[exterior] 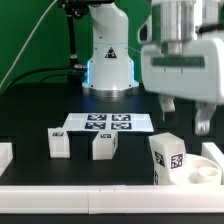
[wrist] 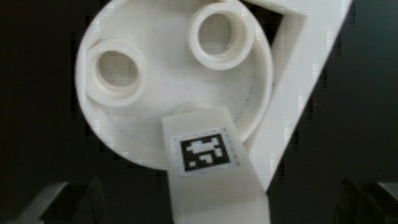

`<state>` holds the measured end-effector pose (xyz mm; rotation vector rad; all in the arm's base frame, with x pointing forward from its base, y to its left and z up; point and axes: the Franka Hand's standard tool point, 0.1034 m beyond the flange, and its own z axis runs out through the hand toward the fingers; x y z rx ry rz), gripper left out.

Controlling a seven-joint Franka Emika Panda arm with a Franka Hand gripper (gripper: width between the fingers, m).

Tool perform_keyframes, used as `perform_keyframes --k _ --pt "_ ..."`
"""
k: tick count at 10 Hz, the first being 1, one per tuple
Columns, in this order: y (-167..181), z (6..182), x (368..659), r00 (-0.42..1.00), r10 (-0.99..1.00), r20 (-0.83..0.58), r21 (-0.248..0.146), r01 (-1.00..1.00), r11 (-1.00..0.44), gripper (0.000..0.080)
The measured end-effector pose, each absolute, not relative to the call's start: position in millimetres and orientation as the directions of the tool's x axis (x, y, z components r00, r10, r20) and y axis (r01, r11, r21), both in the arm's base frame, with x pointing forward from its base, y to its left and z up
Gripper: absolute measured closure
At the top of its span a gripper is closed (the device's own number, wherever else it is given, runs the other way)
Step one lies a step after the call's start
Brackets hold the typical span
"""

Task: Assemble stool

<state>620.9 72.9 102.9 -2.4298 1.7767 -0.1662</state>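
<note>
The stool's round white seat disc (exterior: 207,167) lies socket side up at the exterior view's front right. One tagged white leg (exterior: 168,157) stands upright at its rim. Two more legs (exterior: 59,142) (exterior: 104,145) stand loose on the black table further left. My gripper (exterior: 186,120) hangs open just above the seated leg, holding nothing. In the wrist view the seat disc (wrist: 160,90) shows two hollow sockets, and the leg (wrist: 210,150) rises toward the camera between my dark fingers (wrist: 45,200), clear of both.
The marker board (exterior: 110,123) lies flat behind the loose legs. The robot base (exterior: 108,60) stands at the back. A white border rail (exterior: 90,195) runs along the front edge, with another piece (exterior: 4,156) at the exterior view's left.
</note>
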Motion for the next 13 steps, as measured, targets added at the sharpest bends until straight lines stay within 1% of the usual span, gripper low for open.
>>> perform_keyframes --k 1,5,6,7,9,10,12,13 --pt "73 100.3 621 0.303 -0.953 0.015 -0.163 -0.94 -0.301 0.0151" --pt "72 100.8 620 0.318 -0.948 0.017 -0.163 -0.934 -0.317 0.0151" --pt "67 104.6 616 0.365 -0.931 0.021 -0.165 -0.917 -0.363 0.0151" --pt "59 113.6 605 0.402 -0.915 0.02 -0.176 -0.9 -0.399 0.0151" --pt "39 125.8 592 0.524 -0.851 0.03 -0.185 -0.834 -0.519 0.0151" --pt "38 130.7 589 0.588 -0.808 0.043 -0.188 -0.789 -0.584 0.0151" --pt "38 130.3 589 0.709 -0.7 0.081 -0.178 -0.681 -0.71 0.0151" --pt "38 130.2 589 0.745 -0.661 0.091 -0.173 -0.641 -0.747 0.0151"
